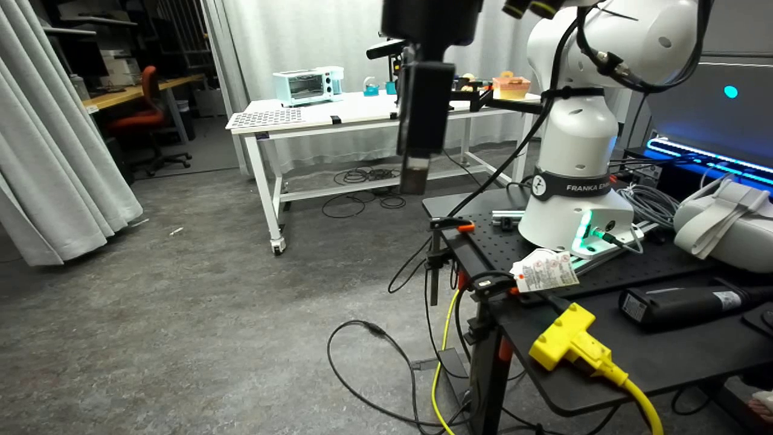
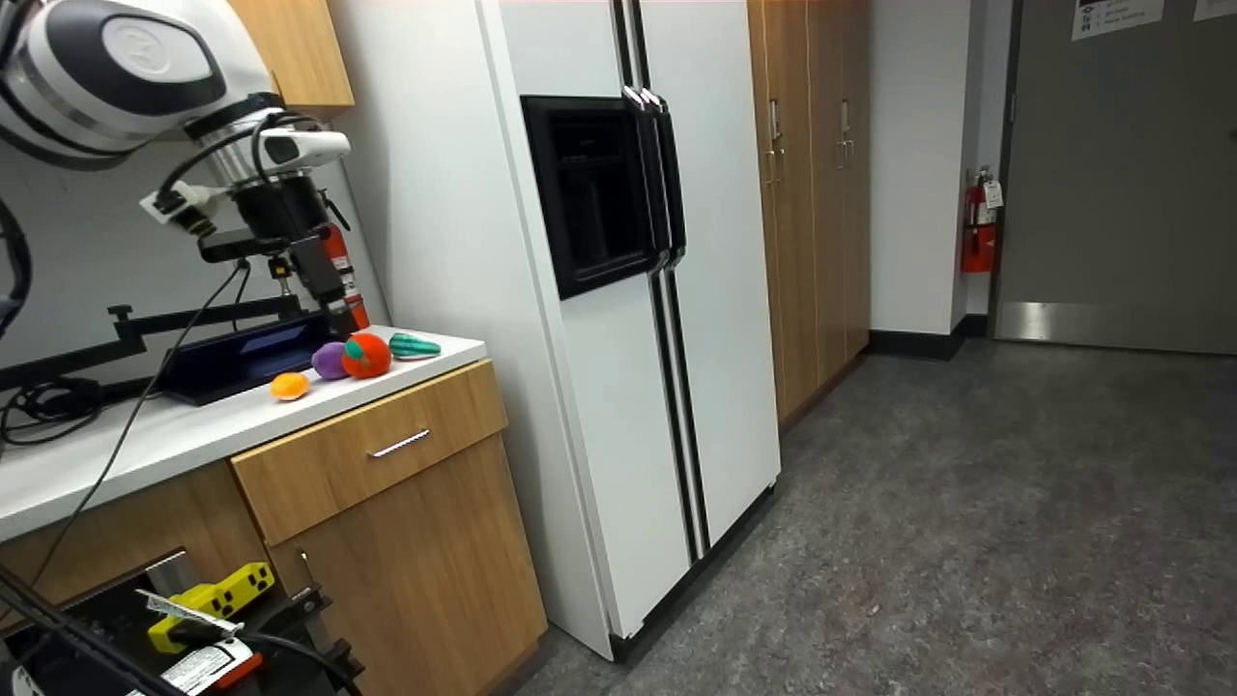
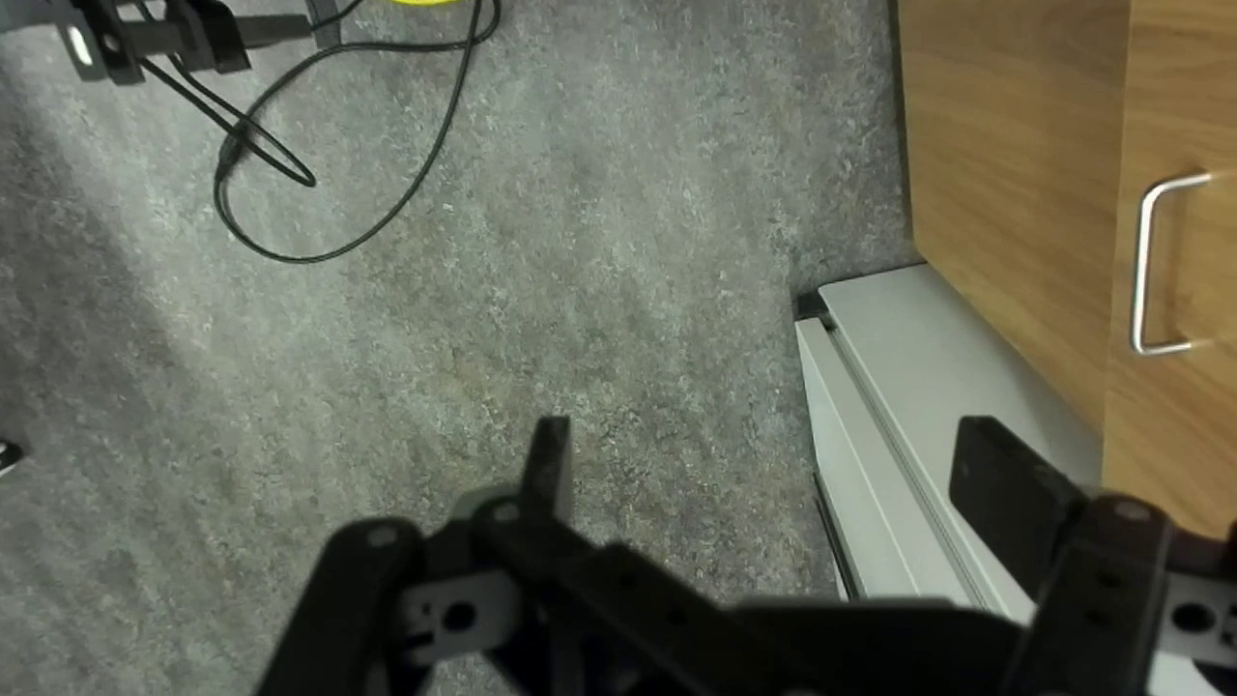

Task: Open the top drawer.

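- Wide light-wood top drawer [image 2: 333,474], thin silver bar handle [image 2: 399,445]: closed.
- Black two-finger gripper [image 3: 763,464]: fingers spread apart.
- Wrist view: handle upper right, clear of gripper.

Light strip [image 1: 712,161] glows blue in an exterior view; in wrist view, floor [image 3: 618,290] lies shadowed at left, gripper [image 3: 768,464] blurred.

The top drawer [image 2: 358,456] is wood-grained brown, the hand [image 3: 763,459] black.
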Robot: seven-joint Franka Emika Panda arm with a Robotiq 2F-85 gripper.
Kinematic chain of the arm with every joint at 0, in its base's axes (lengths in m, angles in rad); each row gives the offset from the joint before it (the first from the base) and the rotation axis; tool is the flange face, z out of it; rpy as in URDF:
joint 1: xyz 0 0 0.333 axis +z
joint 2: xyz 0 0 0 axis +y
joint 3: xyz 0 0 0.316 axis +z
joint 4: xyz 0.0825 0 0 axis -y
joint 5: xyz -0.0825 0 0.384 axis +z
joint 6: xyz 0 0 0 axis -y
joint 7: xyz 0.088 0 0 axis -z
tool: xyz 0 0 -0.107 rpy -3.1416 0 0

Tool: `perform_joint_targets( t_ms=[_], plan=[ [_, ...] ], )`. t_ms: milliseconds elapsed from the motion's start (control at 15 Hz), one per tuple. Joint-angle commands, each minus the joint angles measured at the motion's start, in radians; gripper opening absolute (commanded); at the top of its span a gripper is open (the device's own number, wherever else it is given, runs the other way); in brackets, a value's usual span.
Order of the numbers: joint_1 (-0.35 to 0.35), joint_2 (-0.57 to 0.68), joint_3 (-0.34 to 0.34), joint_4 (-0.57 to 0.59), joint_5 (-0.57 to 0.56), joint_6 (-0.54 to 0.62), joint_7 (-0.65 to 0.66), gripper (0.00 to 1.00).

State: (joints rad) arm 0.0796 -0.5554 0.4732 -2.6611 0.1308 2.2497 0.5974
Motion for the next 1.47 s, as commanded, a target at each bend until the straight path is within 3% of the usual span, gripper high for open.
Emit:
perform_joint_targets(
  t_ms=[0,67,267,533,667,1133,1400],
  plan=[
    [-0.121,0.255,0.054,0.182,-0.078,0.055,0.013,1.00],
    [-0.013,0.124,-0.027,0.073,-0.066,0.041,0.022,1.00],
    [-0.041,0.252,-0.031,0.159,-0.093,0.050,0.022,1.00],
    [-0.040,0.272,-0.028,0.175,-0.093,0.050,0.022,1.00],
    [-0.009,0.277,-0.060,0.170,-0.065,0.069,-0.012,1.00],
    [0.074,0.513,-0.114,0.180,-0.045,0.360,-0.063,1.00],
    [0.119,0.627,-0.135,0.226,-0.044,0.433,-0.093,1.00]
  ],
)
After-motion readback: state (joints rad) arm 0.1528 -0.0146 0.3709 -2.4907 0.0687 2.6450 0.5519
